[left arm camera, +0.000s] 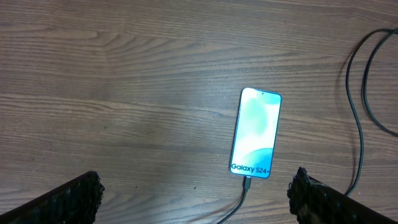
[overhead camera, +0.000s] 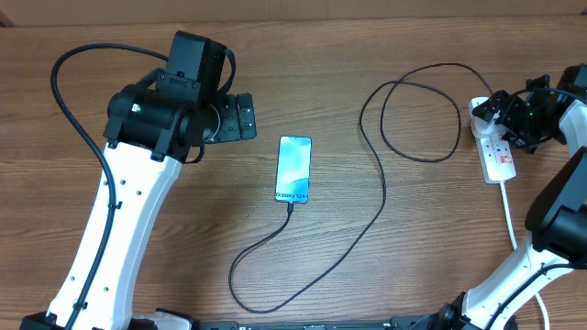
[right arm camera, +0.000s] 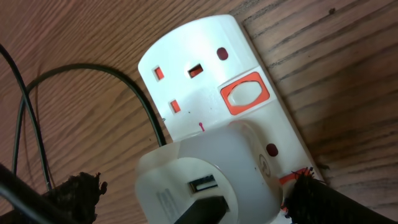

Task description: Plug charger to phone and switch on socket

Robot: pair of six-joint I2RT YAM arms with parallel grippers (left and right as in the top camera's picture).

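The phone (overhead camera: 293, 169) lies face up mid-table with its light-blue screen lit; it also shows in the left wrist view (left arm camera: 256, 132). The charger's thin black cable (overhead camera: 383, 197) has its tip in the phone's near end (left arm camera: 247, 184). It loops across the table to a white adapter (right arm camera: 205, 177) seated on the socket strip (overhead camera: 498, 156). The strip's red-framed switch (right arm camera: 244, 94) sits just beside the adapter. My right gripper (right arm camera: 193, 198) is open, one finger on each side of the adapter. My left gripper (left arm camera: 196, 199) is open and empty above the table, left of the phone.
The strip's white cord (overhead camera: 510, 220) runs toward the front right, beside my right arm. The black cable's big loop (overhead camera: 422, 110) lies between the phone and the strip. Another loop (overhead camera: 248, 293) lies near the table's front edge.
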